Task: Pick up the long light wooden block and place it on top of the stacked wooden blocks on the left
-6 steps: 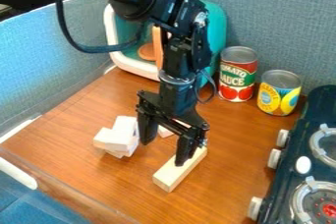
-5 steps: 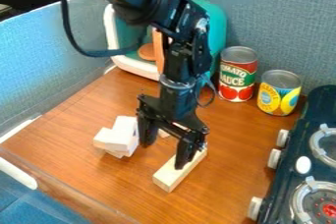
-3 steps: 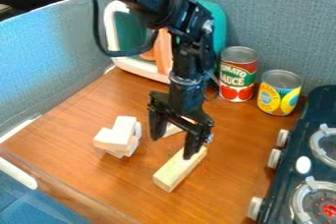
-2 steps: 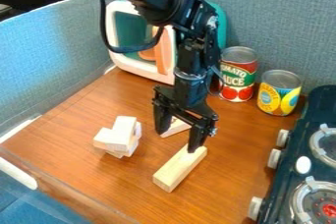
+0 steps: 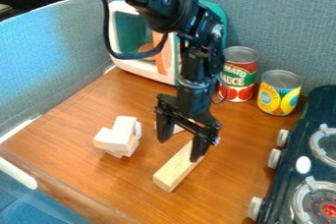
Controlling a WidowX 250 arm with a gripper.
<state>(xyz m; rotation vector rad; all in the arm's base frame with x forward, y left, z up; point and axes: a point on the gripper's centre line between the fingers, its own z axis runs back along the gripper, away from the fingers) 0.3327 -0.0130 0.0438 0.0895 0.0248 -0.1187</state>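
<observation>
The jaws (image 5: 179, 151) stand open, one at each side, above the worktop (image 5: 85, 181). The right-hand jaw in view overlaps the far end of the long wooden block (image 5: 173, 171); contact cannot be determined. A partly hidden block (image 5: 178, 129) lies behind the jaws. Stacked blocks (image 5: 120, 136) stand to the left in view.

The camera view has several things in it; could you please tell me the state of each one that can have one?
Gripper: open, fingers apart, nothing held between them.
Long wooden block: lying flat, nearest to the gripper.
Small block: partly hidden behind the gripper.
Pale blocks: stacked askew.
Red can: upright.
Yellow can: upright.
</observation>
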